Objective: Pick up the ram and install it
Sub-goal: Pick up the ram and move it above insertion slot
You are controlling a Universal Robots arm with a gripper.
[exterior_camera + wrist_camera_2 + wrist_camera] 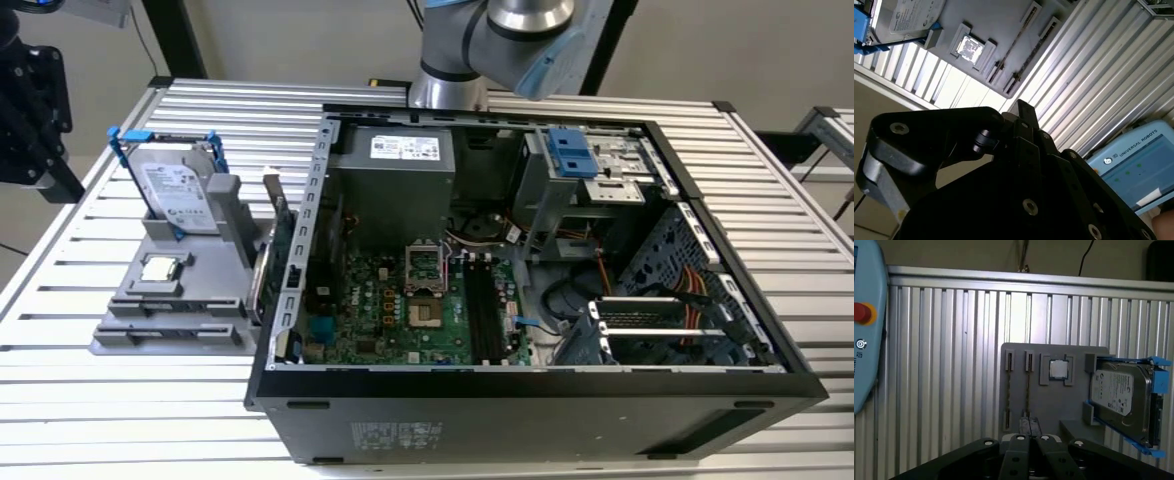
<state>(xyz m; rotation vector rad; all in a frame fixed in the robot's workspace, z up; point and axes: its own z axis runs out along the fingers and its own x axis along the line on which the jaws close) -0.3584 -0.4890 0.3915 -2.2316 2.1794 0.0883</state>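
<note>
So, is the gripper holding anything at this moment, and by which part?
Nothing seems to be held. The gripper is shut with nothing in it, and both ram sticks stand in the grey holder.

Robotics lab/workshop. Slotted alu table (94, 420) w/ open PC case (534, 415) and grey parts jig (160, 338). Robot arm (454, 50), teach pendant (866, 350) nearby.
</note>
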